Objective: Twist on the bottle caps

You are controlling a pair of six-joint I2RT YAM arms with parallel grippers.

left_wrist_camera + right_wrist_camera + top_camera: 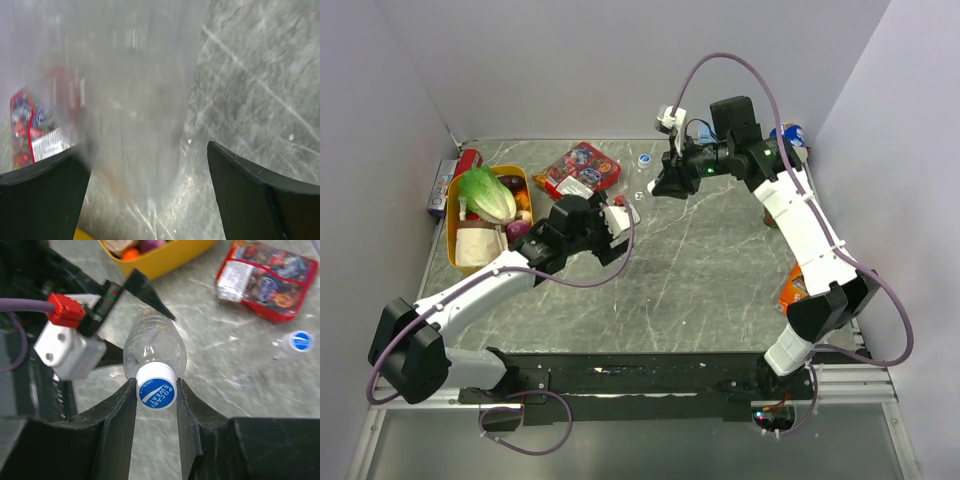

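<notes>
A small clear bottle (155, 347) is held above the table mid-back, with a blue-topped cap (156, 392) on its neck. My right gripper (156, 399) is shut on that cap from above, one finger on each side. In the top view it (657, 186) holds the bottle (638, 196) up. My left gripper (149, 195) is open around the bottle's body (135, 100), which looks blurred and close, and the right finger (250, 195) is apart from it. A second small bottle with its blue cap (301, 341) on top stands farther back (645, 160).
A yellow box (460, 185) of vegetables sits at the left, with a red can (468, 160) behind it. A red snack packet (580, 170) lies at the back, near the second bottle. A blue-and-white tin (790, 135) and an orange item (790, 290) are along the right wall.
</notes>
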